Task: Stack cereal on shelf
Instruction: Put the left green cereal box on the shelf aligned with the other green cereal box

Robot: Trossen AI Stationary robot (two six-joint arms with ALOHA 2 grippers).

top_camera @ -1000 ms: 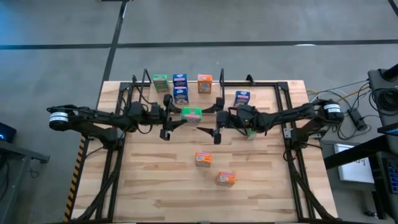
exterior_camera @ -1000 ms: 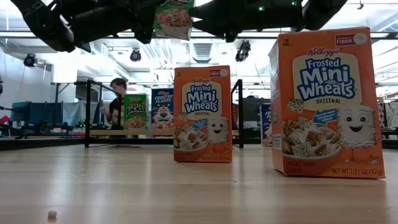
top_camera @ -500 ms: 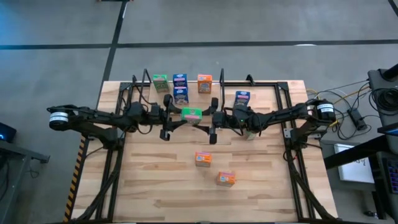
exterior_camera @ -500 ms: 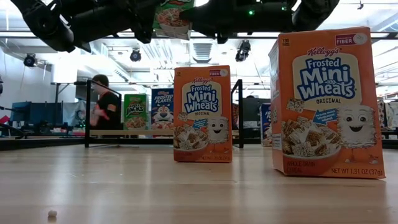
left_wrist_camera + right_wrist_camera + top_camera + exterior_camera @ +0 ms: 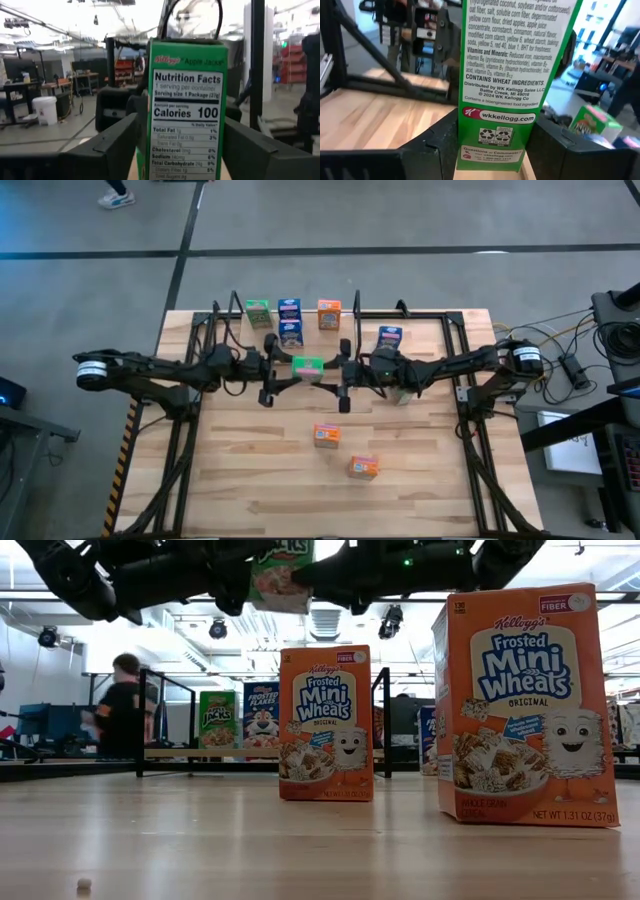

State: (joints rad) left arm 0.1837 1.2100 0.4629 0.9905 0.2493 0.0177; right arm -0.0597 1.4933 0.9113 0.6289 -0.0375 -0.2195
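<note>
Right now the green box [image 5: 307,364] hangs in the air over the middle of the bench [image 5: 250,470], caught between the two arms that meet there end to end. The left tool [image 5: 287,367] comes at it from one narrow side panel and the right tool [image 5: 327,368] from the opposite one. The box stands upright with its long axis vertical. Each tool's fingers straddle it across the broad printed faces.

In the right wrist view, the fingers [image 5: 440,145] sit hard against the box [image 5: 505,75], so the right tool is grasping it. In the left wrist view, the box [image 5: 187,110] also lies between that arm's fingers. Whether the left tool is clenched on it or has released it, I cannot tell.

The relation that matters is where the shelf [image 5: 170,752] lies: toward the far edge of the bench, just beyond the box and square to the line of the two arms. Both tools are about equally near it. As a judgement, the right arm, which keeps the box, needs to carry it sideways to its own reach, away from the camera in the low view, with the box kept upright. One green, two blue and one orange box already stand on the shelf.
</note>
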